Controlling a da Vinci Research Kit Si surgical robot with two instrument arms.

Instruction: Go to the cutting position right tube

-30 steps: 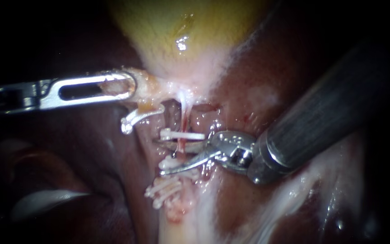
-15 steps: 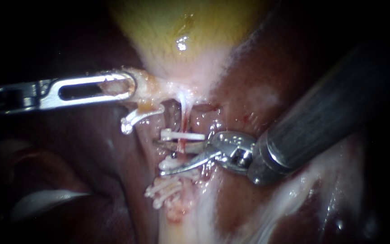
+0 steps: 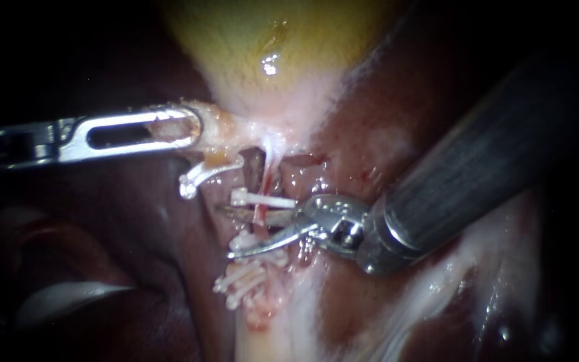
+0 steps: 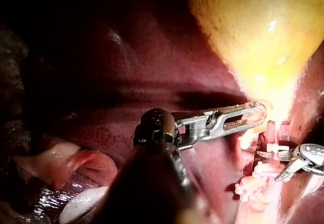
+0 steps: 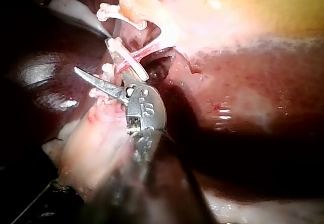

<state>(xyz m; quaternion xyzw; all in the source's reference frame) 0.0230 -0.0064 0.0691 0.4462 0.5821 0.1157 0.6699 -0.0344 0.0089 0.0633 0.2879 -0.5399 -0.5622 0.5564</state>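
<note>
The thin red right tube (image 3: 263, 182) runs down from the gallbladder (image 3: 269, 47) neck. It carries a white clip (image 3: 263, 200) and several white clips (image 3: 244, 278) lower down. My right instrument (image 3: 228, 232) comes in from the right with its two blades open, and the tube lies between them just under the upper clip. In the right wrist view the blades of my right instrument (image 5: 93, 56) straddle the tube (image 5: 135, 56). My left instrument (image 3: 169, 131) is shut on pale tissue at the gallbladder neck, holding it to the left; the left wrist view shows the left instrument (image 4: 245, 118) with the same hold.
A clipped stub of another tube (image 3: 202, 174) hangs below the left jaws. Dark red liver (image 3: 383, 121) surrounds the site. Pale tissue (image 3: 283, 322) runs down under the lower clips. The thick right shaft (image 3: 477, 167) fills the right side.
My right instrument has slid a little left, at about the same height on the tube; the tube and its upper clip have shifted left with the blades. The left instrument has not moved.
</note>
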